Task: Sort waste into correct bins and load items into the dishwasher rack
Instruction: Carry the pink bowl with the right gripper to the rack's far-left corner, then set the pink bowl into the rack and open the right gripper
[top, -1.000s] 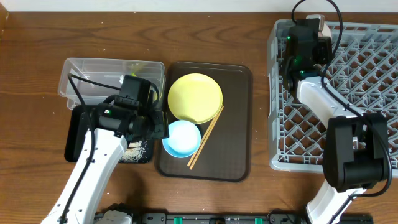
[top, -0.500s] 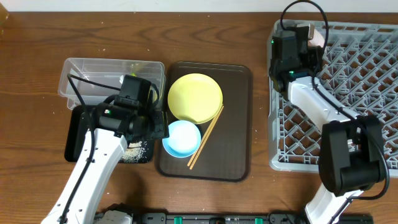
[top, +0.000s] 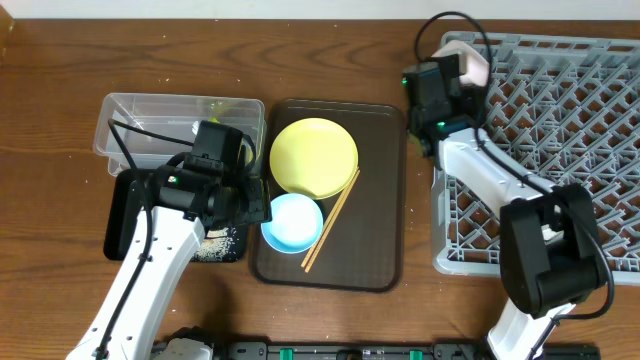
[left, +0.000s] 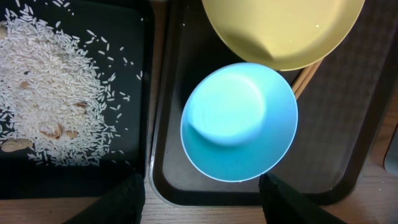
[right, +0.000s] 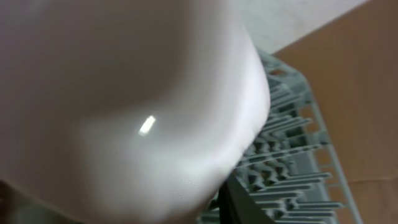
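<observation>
Rice (left: 56, 93) sat binned beside the serving tray (top: 370, 200); yellow plate (top: 313, 157), blue bowl (top: 292, 222) and chopsticks (top: 335, 215) on it awaited racking. The right gripper (top: 462, 70) clasped a white bowl (right: 124, 106); the left gripper (left: 205, 199) gaped empty.

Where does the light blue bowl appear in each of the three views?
Overhead: the light blue bowl sits at the lower left of the brown tray, just below the yellow plate.
Left wrist: it is in the centre of the picture, under the yellow plate.
Right wrist: not in it; the white bowl and the grey rack fill the view.
Shared landmark: the yellow plate, in the overhead and left wrist views.
</observation>
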